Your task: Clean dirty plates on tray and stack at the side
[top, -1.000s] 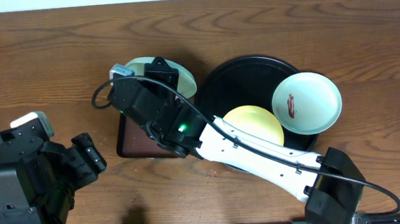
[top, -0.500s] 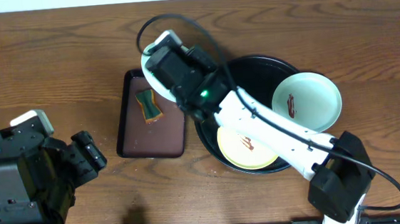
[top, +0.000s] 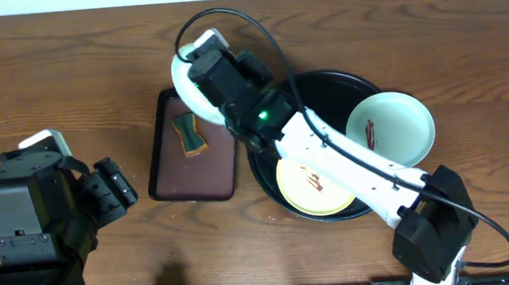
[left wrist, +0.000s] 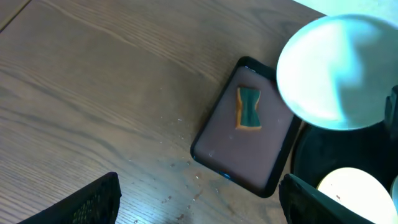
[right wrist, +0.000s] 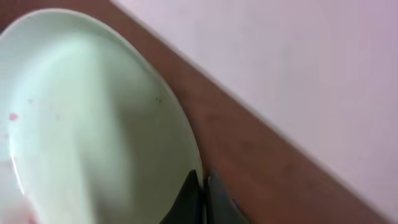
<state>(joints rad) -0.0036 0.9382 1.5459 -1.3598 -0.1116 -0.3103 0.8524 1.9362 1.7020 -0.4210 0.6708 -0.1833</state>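
right gripper pinches the rim of a mint plate left of the black tray; likely the stacking step, needing a level set-down. left gripper gapes empty.

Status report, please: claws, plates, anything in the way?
Right claw shut on rim of a white plate, by the brown tray. Left claw open, empty. Yellow plate and other white plate, both smeared, on the black tray. Nothing blocking.

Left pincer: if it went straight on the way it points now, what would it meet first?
Most likely the near rim of the small brown tray, short of the sponge; if it dips, the tabletop first. Depth is unclear.
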